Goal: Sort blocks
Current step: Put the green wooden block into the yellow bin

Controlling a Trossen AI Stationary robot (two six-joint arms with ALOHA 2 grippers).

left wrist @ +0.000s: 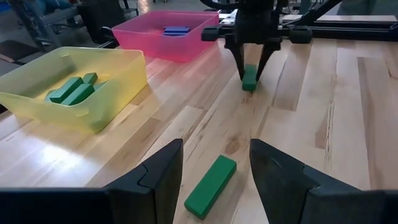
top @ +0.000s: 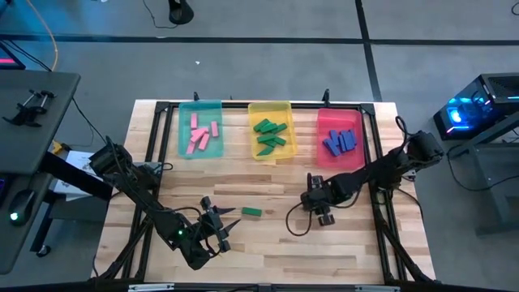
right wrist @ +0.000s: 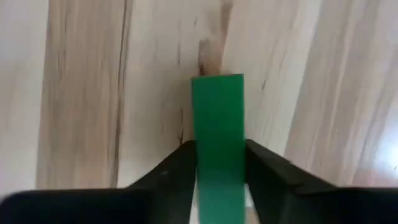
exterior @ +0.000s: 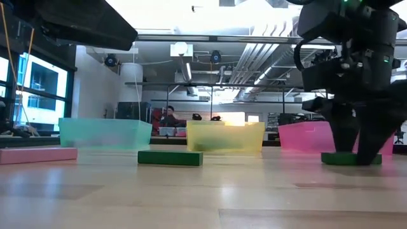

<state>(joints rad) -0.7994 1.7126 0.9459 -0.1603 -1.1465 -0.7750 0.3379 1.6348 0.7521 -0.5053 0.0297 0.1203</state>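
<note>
My right gripper (top: 324, 216) points straight down at the table's right middle, shut on a green block (exterior: 351, 159) that lies flat on the wood. My left gripper (top: 220, 227) is open near the table's near edge. A second green block (top: 251, 212) lies flat just ahead of the left gripper's fingers and shows close up in the left wrist view (left wrist: 210, 185). A pink block (exterior: 38, 154) lies flat on the table at the low view's left. The other pink, green and blue blocks lie in the trays. My right gripper holds the green block by its two long sides (right wrist: 219, 124), pinched between the two fingers (right wrist: 177, 165). The fingers come from above, pointing down, and close across the block's width. The block lies flat on the table (exterior: 351, 159).
Three trays stand along the far edge: a teal tray (top: 183, 130) with pink blocks, a yellow tray (top: 253, 130) with green blocks, a red tray (top: 323, 138) with blue blocks. A black frame (top: 268, 104) borders the table. A green block lies between the arms.
</note>
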